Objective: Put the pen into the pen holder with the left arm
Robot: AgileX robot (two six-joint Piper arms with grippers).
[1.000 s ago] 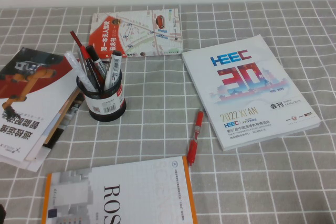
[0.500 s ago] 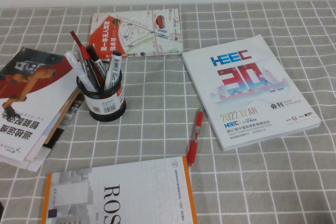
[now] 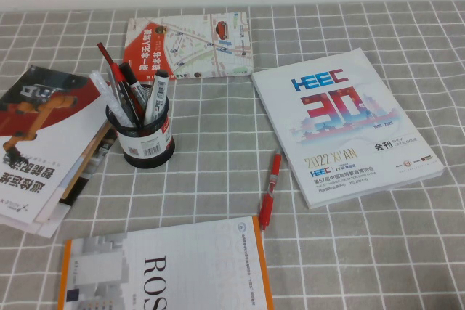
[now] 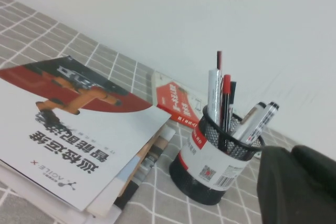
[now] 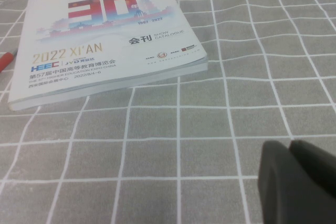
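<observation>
A red pen (image 3: 270, 189) lies on the grey checked cloth, right of centre, beside the white catalogue. Its end also shows in the right wrist view (image 5: 6, 60). The black mesh pen holder (image 3: 145, 136) stands to the left and holds several pens and markers. Only a dark bit of the right arm shows in the high view. In the left wrist view my left gripper (image 4: 291, 153) is shut and empty, well short of the holder (image 4: 215, 166). In the right wrist view my right gripper (image 5: 290, 145) is shut and empty, low over bare cloth near the catalogue.
A white HEEC catalogue (image 3: 345, 125) lies right of the pen. A ROS book (image 3: 167, 266) lies at the front, its corner near the pen's end. A stack of magazines (image 3: 43, 143) sits left of the holder. A map brochure (image 3: 189, 45) lies at the back.
A dark bit of the left arm at the bottom left corner of the high view has slipped out of sight. The pen and holder have not moved.
</observation>
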